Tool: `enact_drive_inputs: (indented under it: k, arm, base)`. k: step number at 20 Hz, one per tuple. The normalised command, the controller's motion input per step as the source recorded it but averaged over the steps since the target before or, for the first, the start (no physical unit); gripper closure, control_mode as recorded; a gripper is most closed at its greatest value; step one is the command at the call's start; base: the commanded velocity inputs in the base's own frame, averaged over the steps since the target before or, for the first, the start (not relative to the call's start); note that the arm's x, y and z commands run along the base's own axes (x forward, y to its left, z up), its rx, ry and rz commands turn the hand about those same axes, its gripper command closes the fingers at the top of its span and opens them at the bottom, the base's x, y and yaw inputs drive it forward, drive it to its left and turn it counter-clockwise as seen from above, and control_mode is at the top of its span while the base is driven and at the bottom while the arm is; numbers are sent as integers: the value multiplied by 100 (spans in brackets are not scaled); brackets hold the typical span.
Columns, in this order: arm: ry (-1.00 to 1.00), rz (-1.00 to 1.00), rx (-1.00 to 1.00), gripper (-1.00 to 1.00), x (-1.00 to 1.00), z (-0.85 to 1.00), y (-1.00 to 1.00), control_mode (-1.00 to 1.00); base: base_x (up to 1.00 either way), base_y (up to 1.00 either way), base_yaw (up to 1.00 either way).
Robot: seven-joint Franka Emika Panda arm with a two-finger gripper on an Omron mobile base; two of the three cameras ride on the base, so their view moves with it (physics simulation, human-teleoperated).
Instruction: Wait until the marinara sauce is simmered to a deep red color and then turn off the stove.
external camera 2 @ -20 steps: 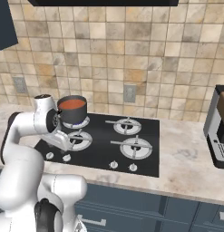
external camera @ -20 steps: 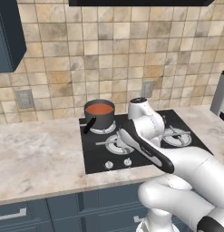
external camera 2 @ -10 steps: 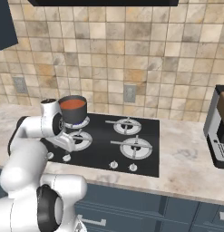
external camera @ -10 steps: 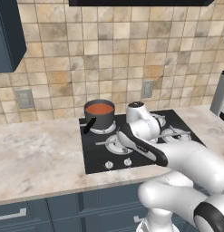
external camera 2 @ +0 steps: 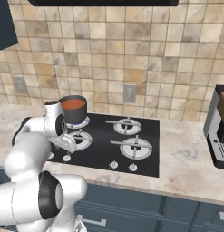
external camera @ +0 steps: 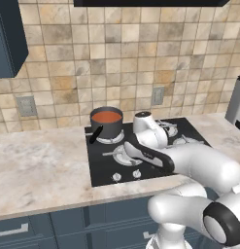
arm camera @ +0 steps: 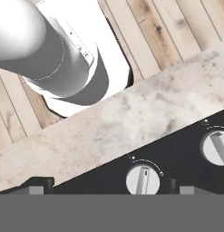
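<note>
Sauce comes first: the marinara sauce sits as an orange-red disc in the saucepan on the rear left burner of the stove, its black handle reaching toward the front left. We judge the colour red but perhaps not yet deep; the simmer may need more time.

What the coming move turns on is how the gripper stands to the front-left knob. In the hand view that knob lies just ahead of the fingertips, well right of the middle between them, with its raised bar running nearly straight away from the hand. A second knob sits off to one side, so the first is plainly the nearer one. We see the tips spread wide, one on each side of the knob, gripping nothing. Whether this knob governs the saucepan's burner we cannot tell; the small marks around it are too faint to read.

No brand, label or legible writing shows anywhere on the stove, the countertop or the saucepan.
</note>
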Motion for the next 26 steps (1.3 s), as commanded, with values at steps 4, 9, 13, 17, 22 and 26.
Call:
enact_drive_inputs:
  k: [4,9,13,17,22,26]
  arm:
    - [0,0,0,-100,0,-13,0,-100]
    - [0,0,0,-100,7,-19,2,-100]
    - [0,0,0,-100,11,-20,3,-100]
    - [0,0,0,-100,5,-16,3,-100]
    - [0,0,0,-100,1,-16,3,-100]
    - [0,0,0,-100,0,-16,1,-100]
  base:
    - [0,0,0]
    - [0,0,0]
    - [0,0,0]
    - [0,0,0]
    - [0,0,0]
    - [0,0,0]
